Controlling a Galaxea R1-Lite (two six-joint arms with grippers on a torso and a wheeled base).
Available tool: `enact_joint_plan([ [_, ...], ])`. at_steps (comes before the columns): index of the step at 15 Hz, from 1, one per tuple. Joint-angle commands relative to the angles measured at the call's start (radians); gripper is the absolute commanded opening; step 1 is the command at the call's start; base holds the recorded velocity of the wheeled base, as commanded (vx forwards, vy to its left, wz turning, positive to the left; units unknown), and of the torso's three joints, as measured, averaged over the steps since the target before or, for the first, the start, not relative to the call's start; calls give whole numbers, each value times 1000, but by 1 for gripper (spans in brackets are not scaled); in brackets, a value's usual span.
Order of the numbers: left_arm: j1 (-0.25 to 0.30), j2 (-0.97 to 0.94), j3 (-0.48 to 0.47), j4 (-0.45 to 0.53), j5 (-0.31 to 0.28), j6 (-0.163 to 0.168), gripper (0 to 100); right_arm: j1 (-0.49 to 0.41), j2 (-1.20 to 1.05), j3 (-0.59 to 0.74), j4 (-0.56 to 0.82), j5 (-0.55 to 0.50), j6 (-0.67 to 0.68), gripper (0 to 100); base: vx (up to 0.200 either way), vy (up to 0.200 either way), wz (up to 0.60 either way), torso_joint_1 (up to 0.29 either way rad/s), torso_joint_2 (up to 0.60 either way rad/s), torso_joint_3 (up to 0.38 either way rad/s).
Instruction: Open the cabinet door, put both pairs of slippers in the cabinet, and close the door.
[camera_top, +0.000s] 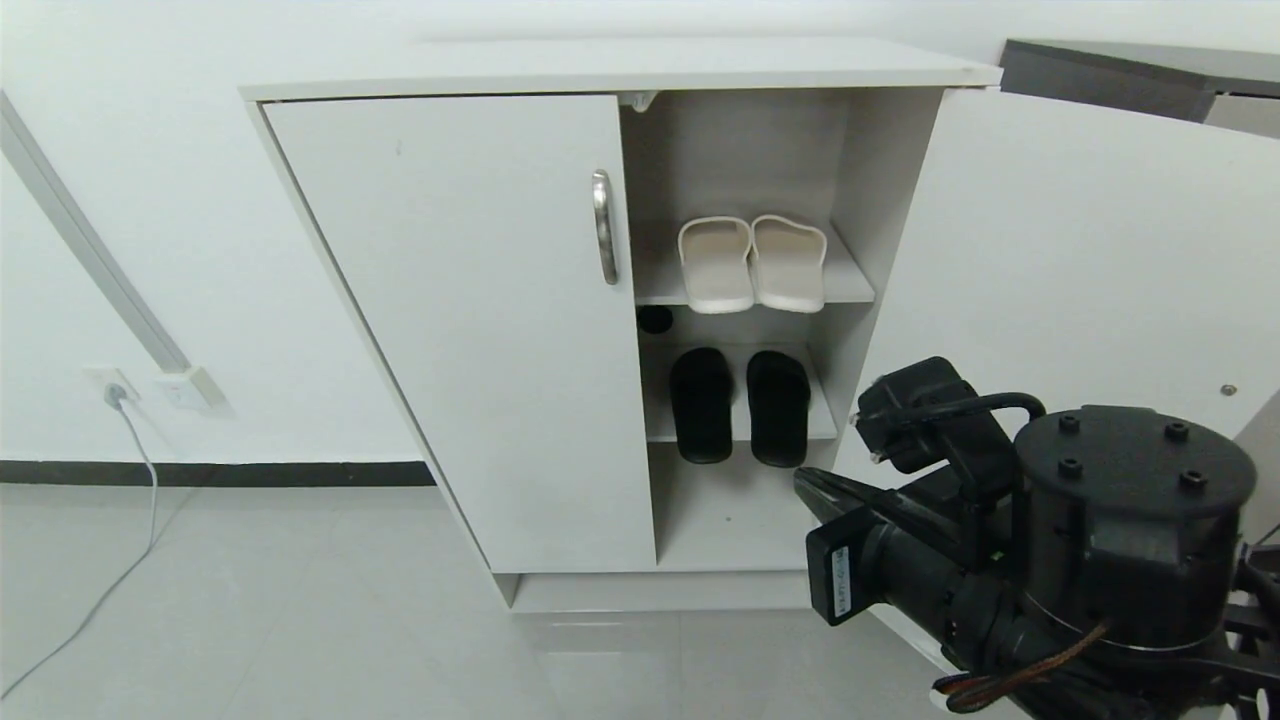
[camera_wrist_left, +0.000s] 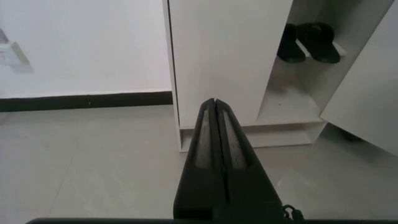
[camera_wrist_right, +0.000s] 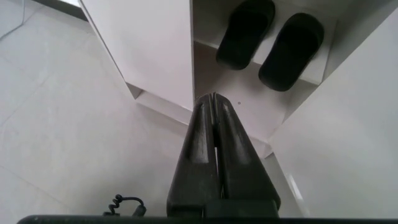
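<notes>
Right tool (camera_wrist_right: 214, 98), left tool (camera_wrist_left: 213, 103) closed, empty; open door (camera_top: 1080, 270) alongside; wall socket (camera_top: 186, 389) far left

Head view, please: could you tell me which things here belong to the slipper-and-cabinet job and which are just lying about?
Job in hand:
cabinet
its open right door
white slippers, already inside
black slippers, already inside

Just lying about:
wall socket
grey cable hanging from a plug beside it
</notes>
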Motion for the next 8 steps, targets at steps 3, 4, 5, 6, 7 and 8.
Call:
enact_joint_plan([
  [3,0,1,0,-2,0,0,0,-2,5,-1,1,0,-1,0,0,0,0,48,-383,-372],
  [4,0,1,0,-2,0,0,0,-2,5,1,1,0,-1,0,0,0,0,27,-554,-364],
  [5,2,1,0,-2,0,0,0,-2,4,2,1,0,-1,0,0,0,0,41,-515,-354],
  [6,0,1,0,-2,0,0,0,-2,5,2,1,0,0,0,0,0,0,115,-461,-344],
  [7,0,1,0,-2,0,0,0,-2,4,2,1,0,-1,0,0,0,0,115,-466,-349],
  [8,0,1,0,-2,0,0,0,-2,4,2,1,0,-1,0,0,0,0,110,-456,-344],
])
